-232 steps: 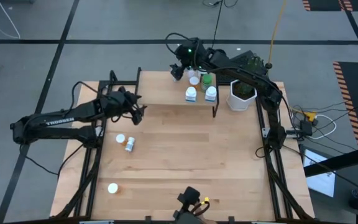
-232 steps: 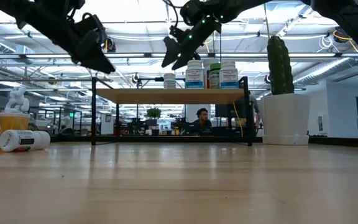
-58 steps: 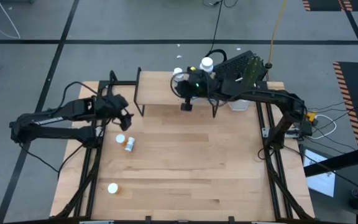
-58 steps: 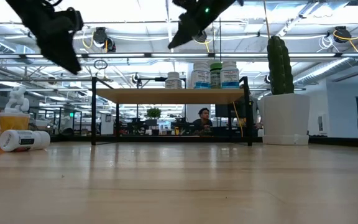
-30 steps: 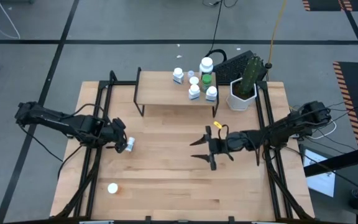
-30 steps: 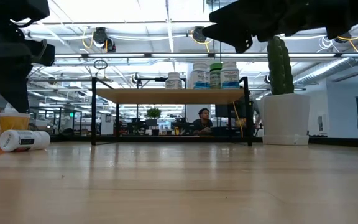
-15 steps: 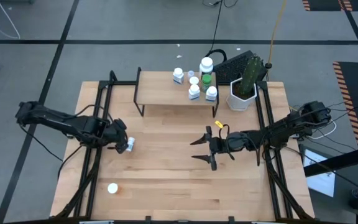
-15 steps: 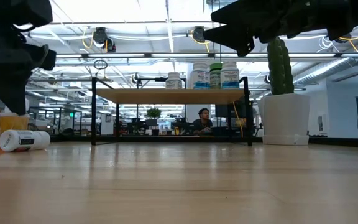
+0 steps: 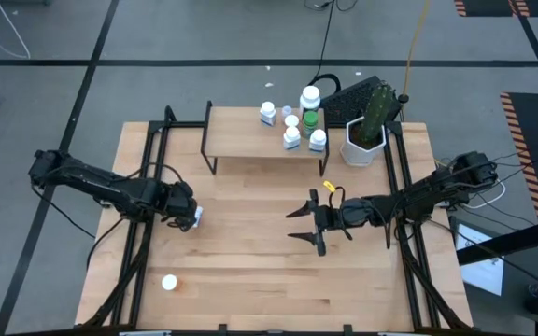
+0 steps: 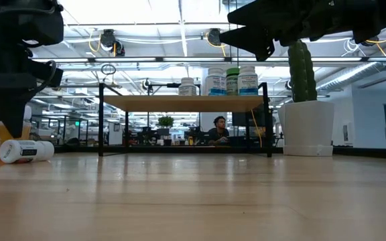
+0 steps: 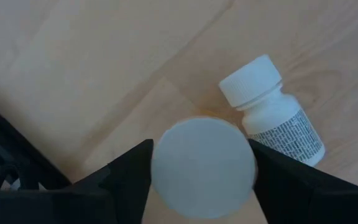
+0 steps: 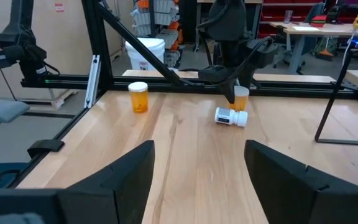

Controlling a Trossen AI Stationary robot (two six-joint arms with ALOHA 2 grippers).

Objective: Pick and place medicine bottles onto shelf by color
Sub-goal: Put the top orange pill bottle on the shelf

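An orange medicine bottle with a white cap [image 11: 204,168] stands upright on the table near its left edge. It also shows in the right wrist view [image 12: 242,98]. A white bottle [image 11: 272,113] lies on its side next to it. My left gripper [image 9: 186,213] is open, pointing down, with one finger on each side of the cap. My right gripper [image 9: 308,222] is open and empty above the table's middle. The shelf [image 9: 250,145] stands at the far edge with several white bottles [image 9: 291,137] and a green bottle [image 9: 310,119] at its right end. My left gripper's fingers [image 11: 126,180] come from above and stand close to two opposite sides of the orange bottle's white cap [image 11: 166,163]. I cannot tell whether they touch it. The bottle stands upright on the table.
Another orange bottle [image 9: 169,282] stands upright near the table's near left corner. A white planter with a cactus [image 9: 364,140] stands right of the shelf. Bare tabletop [image 9: 250,252] lies between the two grippers.
My left gripper has gone down over the upright orange bottle, and its fingers now flank the cap. Both bottles by it have stayed where they were.
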